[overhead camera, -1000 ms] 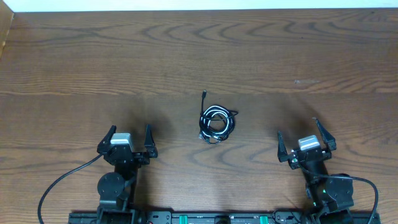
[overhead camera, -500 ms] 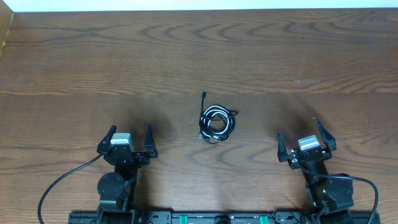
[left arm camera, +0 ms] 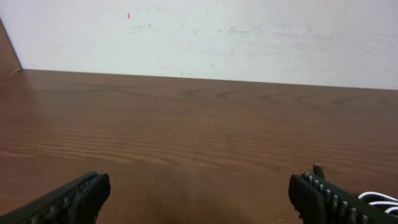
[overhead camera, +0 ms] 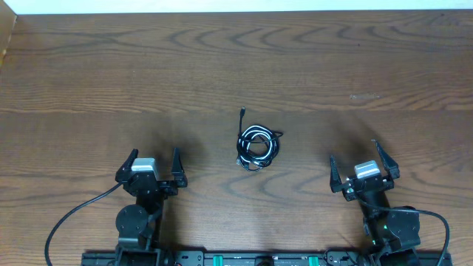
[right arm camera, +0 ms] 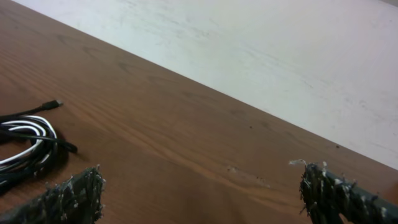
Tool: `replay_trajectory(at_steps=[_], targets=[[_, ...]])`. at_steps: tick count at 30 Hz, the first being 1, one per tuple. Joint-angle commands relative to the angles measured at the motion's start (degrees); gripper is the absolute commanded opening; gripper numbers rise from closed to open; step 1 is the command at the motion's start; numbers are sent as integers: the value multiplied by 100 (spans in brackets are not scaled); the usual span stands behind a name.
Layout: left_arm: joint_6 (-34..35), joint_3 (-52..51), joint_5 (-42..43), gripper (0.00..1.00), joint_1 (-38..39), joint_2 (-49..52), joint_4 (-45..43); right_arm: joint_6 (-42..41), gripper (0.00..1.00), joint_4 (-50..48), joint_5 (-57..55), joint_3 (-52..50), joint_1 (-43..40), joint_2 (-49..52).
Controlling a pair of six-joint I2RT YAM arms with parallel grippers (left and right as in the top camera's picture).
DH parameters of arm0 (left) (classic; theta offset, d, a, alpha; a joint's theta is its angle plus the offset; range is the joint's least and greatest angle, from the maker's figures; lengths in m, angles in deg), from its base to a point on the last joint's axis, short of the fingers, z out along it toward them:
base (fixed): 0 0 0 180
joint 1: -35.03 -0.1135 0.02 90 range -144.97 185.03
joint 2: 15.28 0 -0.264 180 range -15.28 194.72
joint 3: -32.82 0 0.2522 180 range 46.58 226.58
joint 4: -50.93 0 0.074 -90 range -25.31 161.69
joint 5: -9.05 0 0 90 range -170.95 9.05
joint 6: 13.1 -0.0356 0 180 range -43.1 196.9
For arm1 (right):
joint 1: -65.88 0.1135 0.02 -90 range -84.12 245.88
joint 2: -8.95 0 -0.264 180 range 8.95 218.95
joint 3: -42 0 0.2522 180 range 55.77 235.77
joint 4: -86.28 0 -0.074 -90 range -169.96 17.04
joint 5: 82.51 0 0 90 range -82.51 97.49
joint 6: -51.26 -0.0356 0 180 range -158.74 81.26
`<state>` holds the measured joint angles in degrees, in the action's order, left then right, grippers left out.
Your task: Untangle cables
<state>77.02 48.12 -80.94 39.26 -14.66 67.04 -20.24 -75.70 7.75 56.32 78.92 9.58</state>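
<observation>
Brown wood-grain counter (overhead camera: 89, 74) carries one small bundle of thin black and white cables (overhead camera: 257, 146), wound into a roughly round coil near the middle of the surface. It lies between the two arms and somewhat farther from the robot than either claw, apart from both. How many separate cords make up the coil cannot be told; at least one white strand and several black loops show.

One loose black tail leaves the coil's left side and runs straight away from the robot, toward the far edge of the counter, ending in a small dark plug (overhead camera: 242, 112). That tail gives the bundle its long axis, near to far. From the right wrist view the cables (right arm camera: 28, 146) sit at the lower left, the plug tip pointing up and right.

Two claws are in view. The black left claw (overhead camera: 154, 154) is spread wide and released, grasping nothing, with bare wood between its fingers. The black right claw (overhead camera: 353, 151) is likewise spread wide and empty, turned slightly toward the coil.

Pale wall (left arm camera: 249, 31) rises behind the counter's far edge.
</observation>
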Motion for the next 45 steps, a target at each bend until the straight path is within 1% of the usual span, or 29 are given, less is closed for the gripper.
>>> replay_trajectory(at_steps=[1, 28, 30, 32, 34, 36, 39, 42, 45], targets=[[-50, -131, -199, 98, 9, -33, 170, 39, 99, 7, 13, -26, -24, -35], [-39, -131, -260, 98, 9, -33, 144, 39, 99, 7, 13, -26, -24, -35], [195, -129, -138, 98, 9, -33, -2, 39, 99, 9, 13, -26, -24, -35], [254, -55, 221, 98, 9, -33, -155, 39, 99, 7, 13, -26, -24, -35], [256, 177, 570, 98, 9, -33, -170, 39, 99, 7, 11, -26, -24, -35], [365, 476, 741, 98, 9, -31, -98, 39, 99, 7, 13, -26, -24, -35], [719, 1200, 752, 98, 9, 26, 461, 39, 99, 7, 13, -26, -24, -35], [979, 2216, 752, 98, 9, 291, 1440, 39, 99, 7, 13, -26, -24, -35], [1051, 3421, 802, 98, 9, 852, 2500, 39, 99, 7, 13, -26, -24, -35]])
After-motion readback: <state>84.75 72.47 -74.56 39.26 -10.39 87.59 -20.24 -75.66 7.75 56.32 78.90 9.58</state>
